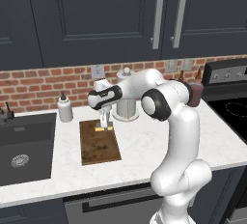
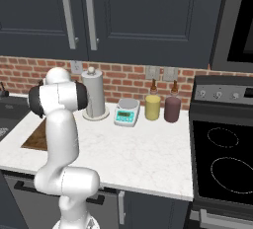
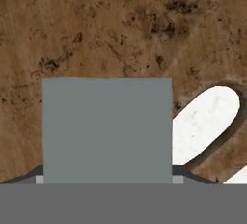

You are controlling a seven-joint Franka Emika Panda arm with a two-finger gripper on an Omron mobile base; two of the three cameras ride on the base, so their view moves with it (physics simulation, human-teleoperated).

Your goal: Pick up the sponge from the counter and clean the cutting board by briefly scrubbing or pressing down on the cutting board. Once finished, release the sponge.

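The dark brown, stained cutting board (image 1: 99, 143) lies on the white counter (image 1: 144, 146), just right of the sink. My gripper (image 1: 104, 123) points straight down over the board's far end and is shut on the sponge (image 1: 103, 129), whose yellow underside sits at the board's surface. In the hand view the sponge's grey-green top (image 3: 107, 129) spans the gap between my fingertips. The mottled cutting board (image 3: 120, 30) and its pale slot (image 3: 207, 117) lie close beneath. A sliver of the cutting board (image 2: 35, 139) shows behind the arm in the right base view.
The black sink (image 1: 24, 146) lies left of the board, with a white soap bottle (image 1: 65, 108) behind it. A paper towel holder (image 1: 126, 97) stands just behind the gripper. Further right are a scale (image 2: 126, 112), two jars (image 2: 152, 107) and the stove (image 2: 222, 159).
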